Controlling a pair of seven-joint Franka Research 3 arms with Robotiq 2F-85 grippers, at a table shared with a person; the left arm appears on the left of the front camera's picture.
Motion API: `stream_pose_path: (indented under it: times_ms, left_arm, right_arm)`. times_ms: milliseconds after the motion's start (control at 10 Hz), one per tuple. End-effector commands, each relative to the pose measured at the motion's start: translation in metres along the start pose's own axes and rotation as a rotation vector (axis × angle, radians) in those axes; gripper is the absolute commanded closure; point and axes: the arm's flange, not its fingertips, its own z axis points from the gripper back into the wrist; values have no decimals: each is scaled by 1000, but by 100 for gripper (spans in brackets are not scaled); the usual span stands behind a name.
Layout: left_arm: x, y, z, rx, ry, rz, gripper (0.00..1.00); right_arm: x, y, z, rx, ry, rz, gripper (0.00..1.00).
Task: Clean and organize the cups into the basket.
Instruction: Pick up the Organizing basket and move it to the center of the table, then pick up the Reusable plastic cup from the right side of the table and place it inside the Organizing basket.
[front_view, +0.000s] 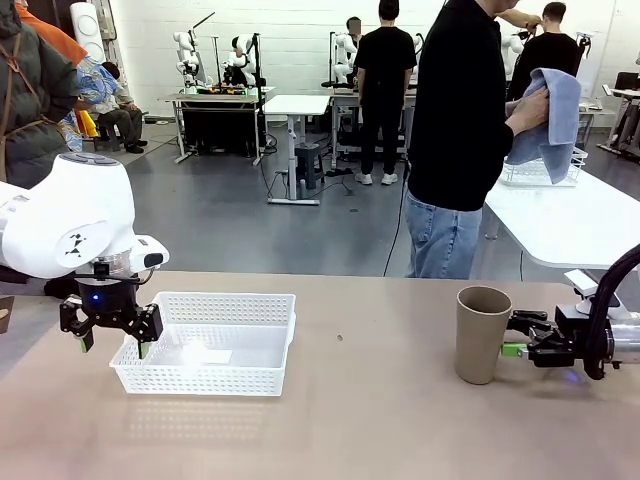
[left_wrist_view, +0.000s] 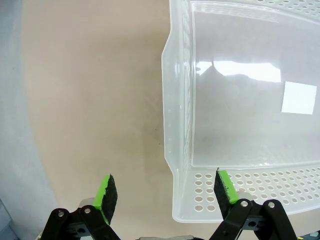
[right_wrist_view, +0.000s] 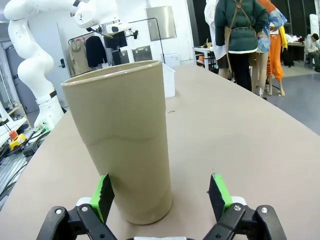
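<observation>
One tan cup (front_view: 482, 333) stands upright on the table at the right. My right gripper (front_view: 512, 336) is open, level with the cup's lower half, its tips at the cup's right side. In the right wrist view the cup (right_wrist_view: 120, 150) stands between the green pads, close to the left pad (right_wrist_view: 104, 196), and my right gripper (right_wrist_view: 161, 196) is not closed on it. The white mesh basket (front_view: 205, 345) lies empty at the left. My left gripper (front_view: 110, 338) hangs open over its near-left corner. In the left wrist view my left gripper (left_wrist_view: 166, 190) straddles the basket's wall (left_wrist_view: 172, 150).
A person stands at the far side, rubbing something hidden in a blue-grey towel (front_view: 548, 120). A white side table (front_view: 570, 225) with a wire basket (front_view: 540, 172) stands behind at the right. Bare tabletop (front_view: 370, 400) lies between basket and cup.
</observation>
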Motion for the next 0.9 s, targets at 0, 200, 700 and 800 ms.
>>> stream_pose_path:
  times_ms: [0, 200, 700, 800]
  left_arm:
    - [7, -1, 2, -10, 28, 13, 0]
    - [8, -2, -1, -7, 38, 12, 0]
    - [11, -4, -5, -5, 55, 4, 0]
    - [11, -4, -7, -3, 59, 3, 0]
  right_arm:
    - [-1, -6, 2, 18, -11, 0, 0]
    - [-1, -3, 0, 37, -7, 2, 0]
    - [-3, 9, -8, 159, 48, 20, 0]
    - [-3, 9, -10, 160, 53, 21, 0]
